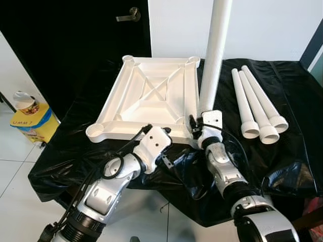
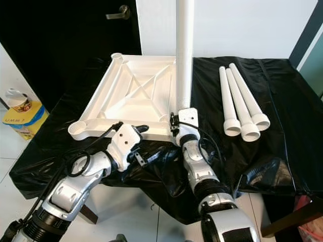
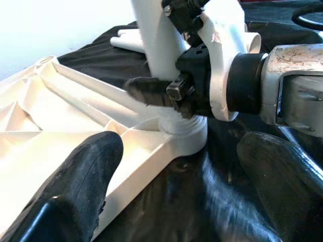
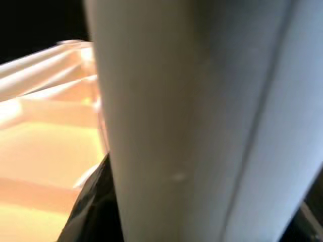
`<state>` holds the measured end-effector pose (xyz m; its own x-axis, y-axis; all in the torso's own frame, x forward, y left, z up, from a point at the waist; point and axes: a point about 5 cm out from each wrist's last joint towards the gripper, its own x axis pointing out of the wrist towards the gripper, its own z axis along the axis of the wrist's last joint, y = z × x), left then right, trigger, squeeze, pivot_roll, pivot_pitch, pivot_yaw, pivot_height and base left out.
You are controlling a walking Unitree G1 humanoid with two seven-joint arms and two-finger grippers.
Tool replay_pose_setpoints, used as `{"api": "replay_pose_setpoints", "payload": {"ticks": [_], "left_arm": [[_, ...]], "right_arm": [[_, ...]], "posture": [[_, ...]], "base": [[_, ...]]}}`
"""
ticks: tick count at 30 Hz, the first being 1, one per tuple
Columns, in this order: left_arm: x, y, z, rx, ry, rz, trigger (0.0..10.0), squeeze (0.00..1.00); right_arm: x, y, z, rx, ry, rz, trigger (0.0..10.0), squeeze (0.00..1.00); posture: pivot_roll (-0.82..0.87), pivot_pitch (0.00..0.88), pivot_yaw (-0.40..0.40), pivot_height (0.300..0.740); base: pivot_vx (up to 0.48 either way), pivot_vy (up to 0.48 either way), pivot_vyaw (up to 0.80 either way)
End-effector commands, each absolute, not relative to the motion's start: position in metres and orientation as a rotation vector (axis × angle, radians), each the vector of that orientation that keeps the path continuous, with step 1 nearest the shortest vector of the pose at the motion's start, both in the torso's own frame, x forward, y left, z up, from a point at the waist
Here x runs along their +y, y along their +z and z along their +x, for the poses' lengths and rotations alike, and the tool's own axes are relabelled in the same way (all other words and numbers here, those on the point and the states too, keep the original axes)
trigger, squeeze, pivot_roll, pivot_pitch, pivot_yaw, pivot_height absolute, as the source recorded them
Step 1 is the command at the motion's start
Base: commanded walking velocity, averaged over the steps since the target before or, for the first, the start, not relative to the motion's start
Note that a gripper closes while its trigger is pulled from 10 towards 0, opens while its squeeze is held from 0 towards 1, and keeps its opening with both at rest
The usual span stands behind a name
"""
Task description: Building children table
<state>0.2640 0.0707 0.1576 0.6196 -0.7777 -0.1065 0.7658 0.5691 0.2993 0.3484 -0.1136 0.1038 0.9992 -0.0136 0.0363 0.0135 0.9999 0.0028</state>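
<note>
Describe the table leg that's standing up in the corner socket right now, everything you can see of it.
The upright leg is a smooth white tube, plastic by the look, running up out of frame. Its wider ringed foot sits in the near right corner socket of the upturned white tabletop, which lies on the black sheet. It stands close to vertical. The right gripper clasps it low, just above the socket. The left gripper sits open at the tabletop's near edge, not touching the leg.

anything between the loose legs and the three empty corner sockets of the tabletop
Nothing visible lies between the three loose legs and the tabletop; only the upright leg, gripped by the right hand, stands at the near corner.
</note>
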Motion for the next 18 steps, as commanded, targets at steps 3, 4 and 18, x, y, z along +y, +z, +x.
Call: {"api": "replay_pose_setpoints", "payload": {"ticks": [3,4,18], "left_arm": [[0.070,0.156,0.263,-0.027,-0.943,0.353,10.0,0.00],[0.070,0.156,0.263,-0.027,-0.943,0.353,10.0,0.00],[0.069,0.156,0.260,-0.028,-0.939,0.357,10.0,0.00]], "right_arm": [[-0.130,0.060,0.330,0.177,-0.198,0.015,10.0,0.00],[-0.130,0.060,0.330,0.177,-0.198,0.015,10.0,0.00],[-0.167,0.070,0.321,0.063,-0.517,0.030,10.0,0.00]], "posture": [[0.06,0.010,-0.003,0.740],[0.06,0.010,-0.003,0.740],[0.07,0.003,-0.012,0.740]], "base": [[0.000,0.000,0.00],[0.000,0.000,0.00],[0.000,0.000,0.00]]}}
